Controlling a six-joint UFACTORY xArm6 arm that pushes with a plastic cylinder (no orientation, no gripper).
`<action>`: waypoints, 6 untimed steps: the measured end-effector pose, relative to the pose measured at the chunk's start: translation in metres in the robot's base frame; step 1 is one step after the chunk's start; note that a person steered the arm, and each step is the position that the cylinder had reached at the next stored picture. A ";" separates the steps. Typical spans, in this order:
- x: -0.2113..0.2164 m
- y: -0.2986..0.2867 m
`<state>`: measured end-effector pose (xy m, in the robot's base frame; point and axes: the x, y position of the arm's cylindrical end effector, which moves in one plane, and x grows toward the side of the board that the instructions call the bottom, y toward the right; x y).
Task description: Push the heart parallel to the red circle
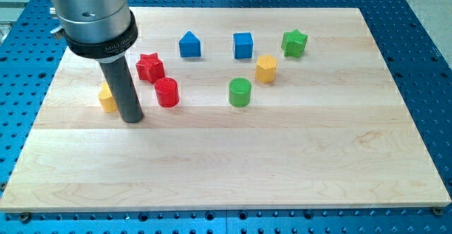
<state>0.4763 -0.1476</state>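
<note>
Yellow heart (106,98) sits touching my tip (132,119) (no gripper here), red circle (167,92) just right.

- My rod (127,85): dark, smooth, matt; my tip (133,120) rests on the bench.
- Collar (92,11) above the rod: brushed grey metal with a dull sheen, black ring beneath.
- Bench (282,163): pale wood, visible grain and plank seams, smooth satin finish.
- Surrounding base (431,85): blue perforated metal, semi-gloss.
- Red circle (167,92), green circle (240,92): plastic-looking, matt, finely ribbed tops.
- Yellow block (106,98): same matt finish; shape partly hidden.
</note>
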 end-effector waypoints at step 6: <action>0.100 -0.040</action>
